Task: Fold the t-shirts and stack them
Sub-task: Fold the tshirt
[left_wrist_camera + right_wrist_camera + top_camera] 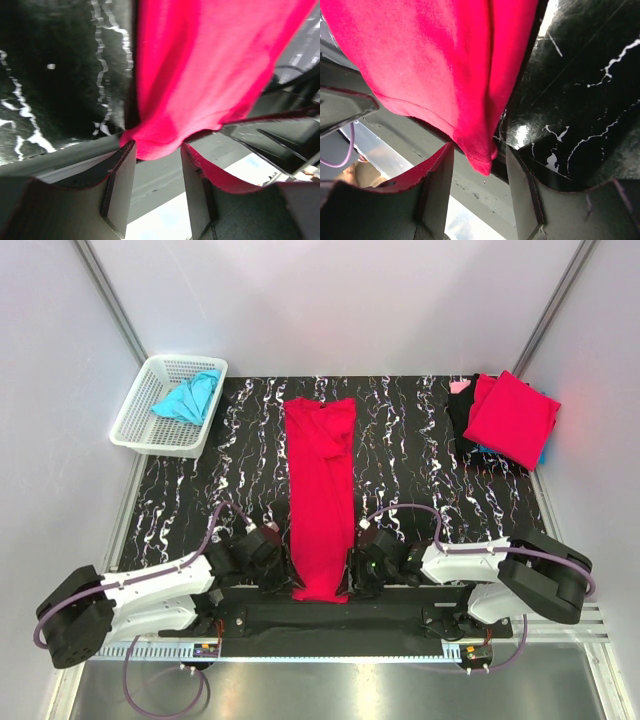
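Note:
A crimson t-shirt (320,490), folded into a long strip, lies down the middle of the black marbled table (430,480), its hem hanging over the near edge. My left gripper (283,575) sits at the hem's left corner and my right gripper (358,575) at its right corner. In the left wrist view the gripper (157,150) is open, the red cloth (200,75) resting just at the fingertips. The right gripper (480,150) is open too, the shirt's corner (480,160) dangling between its fingers, unpinched. A turquoise t-shirt (188,398) lies crumpled in the basket.
The white lattice basket (140,435) stands at the back left corner. A stack of folded shirts with a red one on top (512,418) sits at the back right. Grey walls close in both sides.

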